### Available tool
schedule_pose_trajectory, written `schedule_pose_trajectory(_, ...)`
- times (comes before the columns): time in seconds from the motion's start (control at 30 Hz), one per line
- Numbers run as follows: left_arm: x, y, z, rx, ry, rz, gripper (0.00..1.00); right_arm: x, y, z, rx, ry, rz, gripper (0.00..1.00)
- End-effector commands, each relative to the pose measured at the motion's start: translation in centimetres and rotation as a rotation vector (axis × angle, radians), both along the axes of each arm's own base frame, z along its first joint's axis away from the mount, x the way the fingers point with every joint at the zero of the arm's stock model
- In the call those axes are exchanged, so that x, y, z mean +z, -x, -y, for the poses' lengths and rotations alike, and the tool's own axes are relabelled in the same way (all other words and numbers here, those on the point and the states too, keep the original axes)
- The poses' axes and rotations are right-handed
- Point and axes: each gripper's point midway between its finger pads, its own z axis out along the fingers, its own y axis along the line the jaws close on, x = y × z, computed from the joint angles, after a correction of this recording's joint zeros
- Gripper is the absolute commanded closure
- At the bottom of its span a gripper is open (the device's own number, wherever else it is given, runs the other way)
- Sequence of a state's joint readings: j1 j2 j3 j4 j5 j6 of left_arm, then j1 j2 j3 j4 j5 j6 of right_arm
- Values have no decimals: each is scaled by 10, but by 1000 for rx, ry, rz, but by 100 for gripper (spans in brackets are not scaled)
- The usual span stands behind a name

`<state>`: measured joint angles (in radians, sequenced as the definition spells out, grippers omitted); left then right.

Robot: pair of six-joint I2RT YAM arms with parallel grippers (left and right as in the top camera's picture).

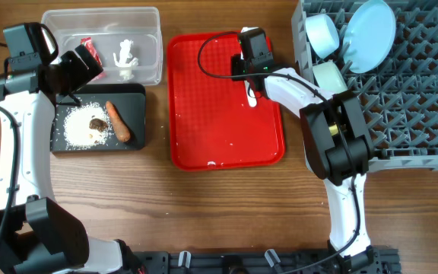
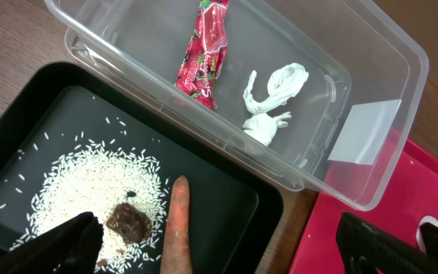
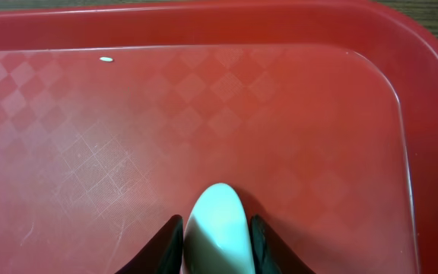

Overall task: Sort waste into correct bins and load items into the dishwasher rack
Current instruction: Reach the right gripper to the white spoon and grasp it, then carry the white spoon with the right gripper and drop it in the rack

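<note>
Red plastic fills my right wrist view: the red tray [image 3: 204,114] lies in the middle of the desk. My right gripper [image 3: 217,255] is low over it, toward its far right corner. Its two fingers are pressed against the sides of the white plastic spoon [image 3: 217,221], pinching it. I cannot tell whether the spoon's rounded end touches the tray floor.

My left gripper [image 2: 219,251] hangs with its fingers spread wide and holds nothing. It is above the spot where the two bins meet, near the far left corner of the desk. The clear tub [image 1: 147,19] sits closest to that corner and holds the small red wrapper [image 2: 204,53] and the crumpled white scrap [image 2: 272,99], lying just beside each other. The black tub [image 1: 137,137] sits just on the near side of it. In it are the white rice-like crumbs [image 2: 90,183], with the small brown food lump [image 2: 130,221] on them and the carrot piece [image 2: 177,221] beside the lump.

The dishwasher rack [image 1: 417,99] stands along the right edge. In its far left part are the light-blue plate [image 1: 369,25] on edge, the light-blue bowl [image 1: 323,34] and the pale-green bowl [image 1: 329,76].
</note>
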<state>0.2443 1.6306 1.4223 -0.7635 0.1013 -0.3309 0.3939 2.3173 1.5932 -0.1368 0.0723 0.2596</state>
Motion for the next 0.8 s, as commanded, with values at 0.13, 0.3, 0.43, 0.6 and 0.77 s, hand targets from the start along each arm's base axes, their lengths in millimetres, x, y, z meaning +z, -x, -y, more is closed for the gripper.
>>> schedule_pose_trajectory(0.13,5,0,-2,2,-14,10,0,-77,41,2,24,-15,-214,77)
schedule_pose_trajectory(0.3,5,0,-2,2,-14,10,0,-71,46,-7,59,-71,-237,96)
schedule_pose_trajectory(0.43,5,0,-2,2,-14,10,0,-44,41,-7,36,-109,-218,96)
schedule_pose_trajectory(0.6,5,0,-2,2,-14,10,0,71,41,-9,74,-175,-102,96)
schedule_pose_trajectory(0.77,5,0,-2,2,-14,10,0,233,84,51,-13,-195,68,96)
